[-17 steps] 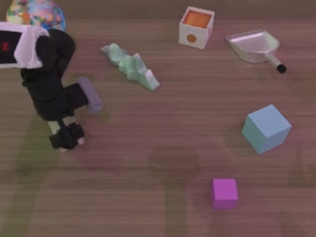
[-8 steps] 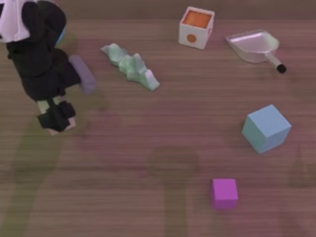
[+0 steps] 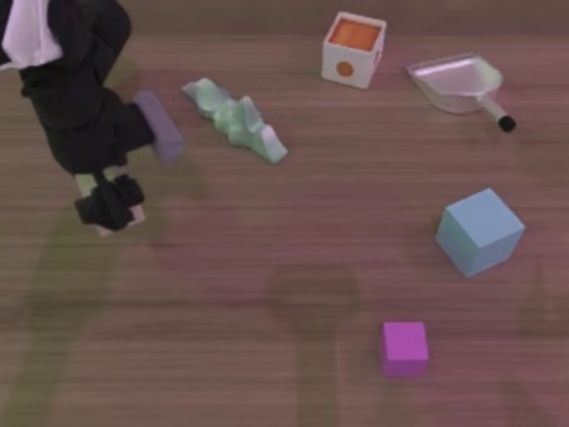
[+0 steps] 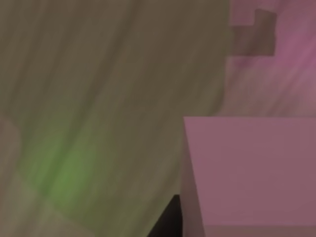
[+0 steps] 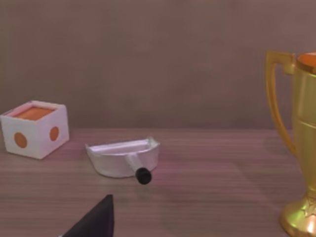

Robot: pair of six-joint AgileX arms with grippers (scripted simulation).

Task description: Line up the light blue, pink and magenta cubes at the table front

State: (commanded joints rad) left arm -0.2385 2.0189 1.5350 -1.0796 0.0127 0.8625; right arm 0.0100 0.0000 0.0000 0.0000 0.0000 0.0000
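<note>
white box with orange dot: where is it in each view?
Top view: white box at the far edge, right of centre.
Left wrist view: not in it.
Right wrist view: white box at the picture's left edge.
Shared landmark: silver scoop, beside the box in both views.

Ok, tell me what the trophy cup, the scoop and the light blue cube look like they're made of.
Trophy cup: looks like polished gold metal or plated plastic; it carries bright glossy highlights. Scoop: pale silvery metal or plastic with a soft sheen on the rim, and a black handle tip. Light blue cube: matte, flat faces with no glare, perhaps painted wood or plastic; the pictures don't settle which.
</note>
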